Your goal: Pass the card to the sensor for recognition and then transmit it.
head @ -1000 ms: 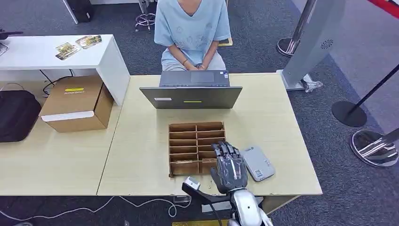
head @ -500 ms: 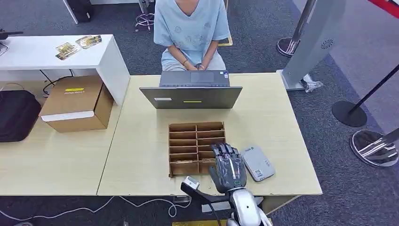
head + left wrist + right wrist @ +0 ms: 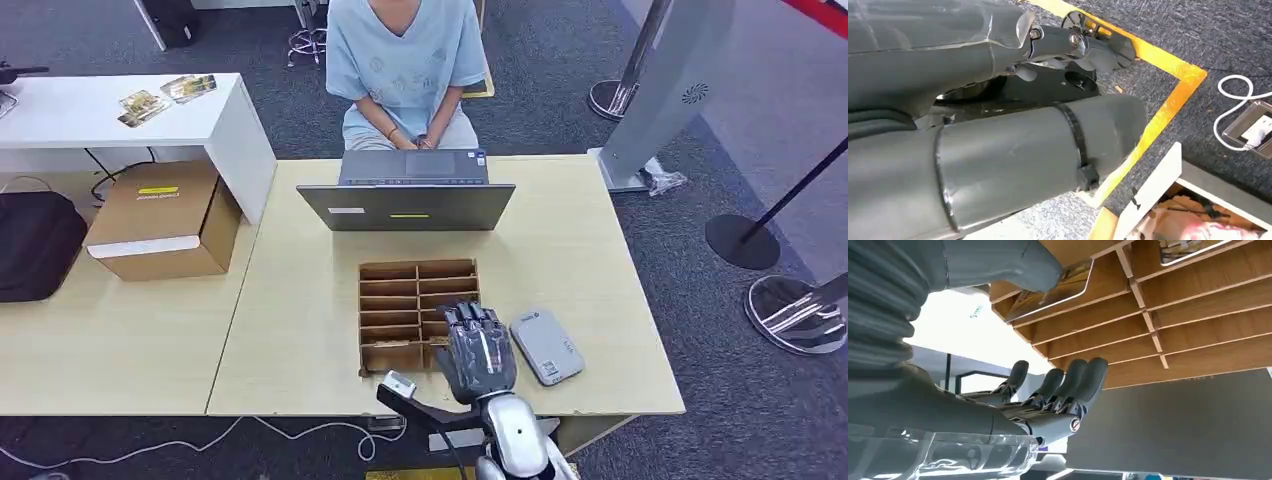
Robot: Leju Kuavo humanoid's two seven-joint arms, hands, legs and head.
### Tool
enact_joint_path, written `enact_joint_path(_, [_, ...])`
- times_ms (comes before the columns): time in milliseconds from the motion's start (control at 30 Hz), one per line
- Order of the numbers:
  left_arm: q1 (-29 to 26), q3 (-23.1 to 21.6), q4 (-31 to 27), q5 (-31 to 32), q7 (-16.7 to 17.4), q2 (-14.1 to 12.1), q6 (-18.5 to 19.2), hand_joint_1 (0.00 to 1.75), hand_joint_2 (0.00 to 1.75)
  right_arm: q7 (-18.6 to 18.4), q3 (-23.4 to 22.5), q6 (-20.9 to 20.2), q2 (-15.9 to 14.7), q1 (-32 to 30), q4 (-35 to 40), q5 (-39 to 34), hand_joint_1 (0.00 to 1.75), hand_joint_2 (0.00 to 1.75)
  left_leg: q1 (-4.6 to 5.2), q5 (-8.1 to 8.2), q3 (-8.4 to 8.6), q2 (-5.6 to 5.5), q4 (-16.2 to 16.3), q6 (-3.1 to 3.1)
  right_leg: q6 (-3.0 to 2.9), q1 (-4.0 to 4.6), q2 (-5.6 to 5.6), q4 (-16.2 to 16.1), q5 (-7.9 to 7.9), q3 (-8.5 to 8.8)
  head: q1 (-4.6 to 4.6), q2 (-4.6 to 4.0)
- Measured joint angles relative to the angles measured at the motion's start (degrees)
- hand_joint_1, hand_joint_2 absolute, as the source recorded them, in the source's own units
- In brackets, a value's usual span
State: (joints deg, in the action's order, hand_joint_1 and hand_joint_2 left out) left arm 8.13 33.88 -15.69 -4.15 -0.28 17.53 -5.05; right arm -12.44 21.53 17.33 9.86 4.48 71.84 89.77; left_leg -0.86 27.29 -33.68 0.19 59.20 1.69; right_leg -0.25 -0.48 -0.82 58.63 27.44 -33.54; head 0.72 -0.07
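showing card (image 3: 1058,292) under thumb, right wrist view.

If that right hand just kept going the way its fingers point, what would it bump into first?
Probably the wooden divider tray: the right hand hovers over its near right corner, fingers pointing across the slots toward the laptop. Its height above the tray is unclear, so it might pass over.

Right hand (image 3: 478,348): covers the near right slots of the wooden organizer (image 3: 400,300) in the head view; what lies under the palm is hidden.
Card (image 3: 1055,292): in the right wrist view the thumb (image 3: 998,260) hides one end; print too blurred to read.
Second card (image 3: 1193,247): cut off by the picture's edge.
Sensor (image 3: 547,346): label marks too small to read.
Person (image 3: 405,60): cut off above the shoulders.
Left hand: fingers' posture cannot be told.
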Motion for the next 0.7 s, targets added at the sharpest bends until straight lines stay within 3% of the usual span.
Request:
enact_joint_path(300, [-0.2, 0.0, 0.0, -0.7, -0.2, -0.1, 0.5, 0.0, 0.0, 0.1, 0.2, 0.0, 0.0, 0.2, -0.5, -0.1, 0.63, 1.75, 0.0, 0.0, 0.0, 0.0, 0.0, 0.0, 0.0, 0.0, 0.0, 0.0, 0.0, 0.0, -0.02, 0.0])
enact_joint_path(433, [-0.3, 0.0, 0.0, -0.7, -0.2, -0.1, 0.7, 0.0, 0.0, 0.1, 0.2, 0.0, 0.0, 0.2, -0.6, -0.2, 0.45, 1.75, 0.0, 0.0, 0.0, 0.0, 0.0, 0.0, 0.0, 0.0, 0.0, 0.0, 0.0, 0.0, -0.02, 0.0])
enact_joint_path(700, [-0.6, 0.0, 0.0, -1.3, -0.9, -0.2, 1.6, 0.0, 0.0, 0.0, 0.2, 0.0, 0.0, 0.2, -0.7, 0.0, 0.54, 1.75, 0.0, 0.0, 0.0, 0.0, 0.0, 0.0, 0.0, 0.0, 0.0, 0.0, 0.0, 0.0, -0.02, 0.0])
